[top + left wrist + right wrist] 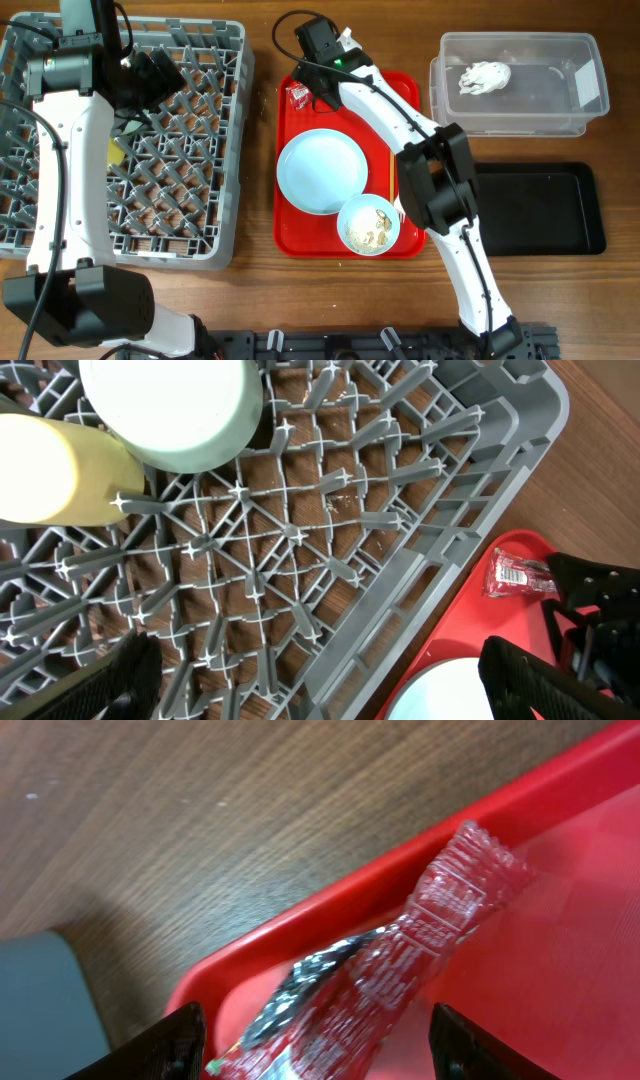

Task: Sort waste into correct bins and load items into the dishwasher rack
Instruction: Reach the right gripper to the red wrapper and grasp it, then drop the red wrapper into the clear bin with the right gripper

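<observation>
At the far left corner of the red tray point(292, 230), straddles the snack wrapper point(400, 970) with the right gripper point(315, 1020) spread and empty, meets its long axis slanting across the closing line, leaves the agape left gripper point(320, 680) farther off over the dishwasher rack point(225, 200).

Brown wooden table point(260, 150), matte, grain running side to side; a few small pale specks on the wood in the right wrist view. Lying flat about mid-table, well in from both side edges: a large red serving tray point(298, 232). Rectangular, rounded at the corners, low raised rim all round, long sides running from the far edge toward the near edge. Glossy inside. Wood visible all round its rim.
</observation>
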Action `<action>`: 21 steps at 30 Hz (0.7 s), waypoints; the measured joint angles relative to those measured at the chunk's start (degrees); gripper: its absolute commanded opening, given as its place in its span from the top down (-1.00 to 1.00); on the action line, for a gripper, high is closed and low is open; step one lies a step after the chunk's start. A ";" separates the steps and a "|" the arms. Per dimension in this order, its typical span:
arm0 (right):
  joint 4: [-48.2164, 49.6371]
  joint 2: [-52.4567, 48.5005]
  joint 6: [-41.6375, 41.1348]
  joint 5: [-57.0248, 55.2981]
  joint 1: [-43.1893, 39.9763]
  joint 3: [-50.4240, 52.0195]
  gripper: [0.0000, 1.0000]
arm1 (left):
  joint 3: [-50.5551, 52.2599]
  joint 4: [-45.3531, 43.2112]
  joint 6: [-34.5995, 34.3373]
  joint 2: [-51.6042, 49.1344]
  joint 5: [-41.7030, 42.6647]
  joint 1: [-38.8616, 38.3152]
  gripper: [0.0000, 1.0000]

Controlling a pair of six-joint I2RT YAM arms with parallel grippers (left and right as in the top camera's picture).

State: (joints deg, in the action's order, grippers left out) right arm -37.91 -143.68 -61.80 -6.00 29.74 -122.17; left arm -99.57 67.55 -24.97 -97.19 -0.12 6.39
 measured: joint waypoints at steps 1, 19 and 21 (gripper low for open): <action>0.07 -0.31 -0.63 -0.02 0.00 0.00 -0.36 | 0.02 0.00 0.00 0.00 0.00 0.00 -1.00; -2.58 -0.66 -0.63 0.76 -0.42 0.00 0.91 | 0.00 0.00 0.00 0.00 0.00 0.00 -1.00; -2.80 -0.44 0.15 1.44 -0.81 0.00 0.91 | 0.00 0.00 0.00 0.00 0.00 0.00 -1.00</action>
State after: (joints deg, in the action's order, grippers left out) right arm -40.71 -144.11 -61.65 -4.56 28.93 -122.17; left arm -99.57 67.55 -24.97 -97.19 -0.12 6.39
